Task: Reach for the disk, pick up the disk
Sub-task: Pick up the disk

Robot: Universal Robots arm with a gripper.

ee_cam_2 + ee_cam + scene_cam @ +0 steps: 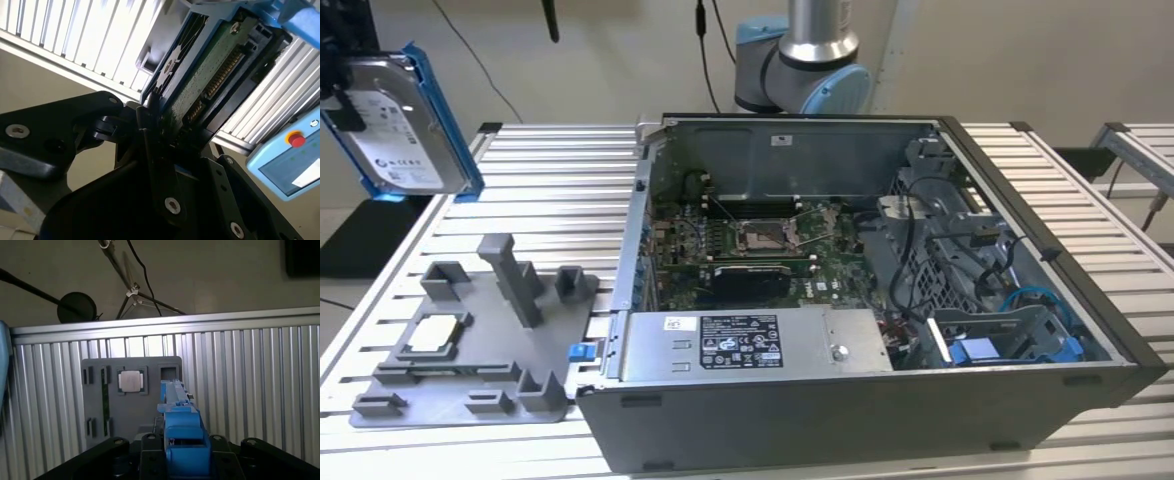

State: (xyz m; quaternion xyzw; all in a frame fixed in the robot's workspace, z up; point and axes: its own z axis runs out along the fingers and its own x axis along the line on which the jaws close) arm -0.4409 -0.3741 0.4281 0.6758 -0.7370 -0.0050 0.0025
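Note:
The disk (400, 120), a silver drive with a white label in blue rails, hangs upright in the air above the table's far corner on the exterior view's left. My gripper (336, 95) is shut on it at its edge. In the second wrist view the disk (210, 75) shows its green circuit-board side, clamped between my black fingers (150, 125). In the first wrist view the disk's blue rail (182, 435) stands edge-on between my gripper's jaws, high above the grey fixture.
An open computer case (1014, 200) fills the table's middle and the exterior view's right. A grey fixture plate (467, 350) with posts and a small silver chip (434, 335) lies near the front left. The arm's base (801, 60) stands behind the case. A pendant (290, 160) lies beyond the table's edge.

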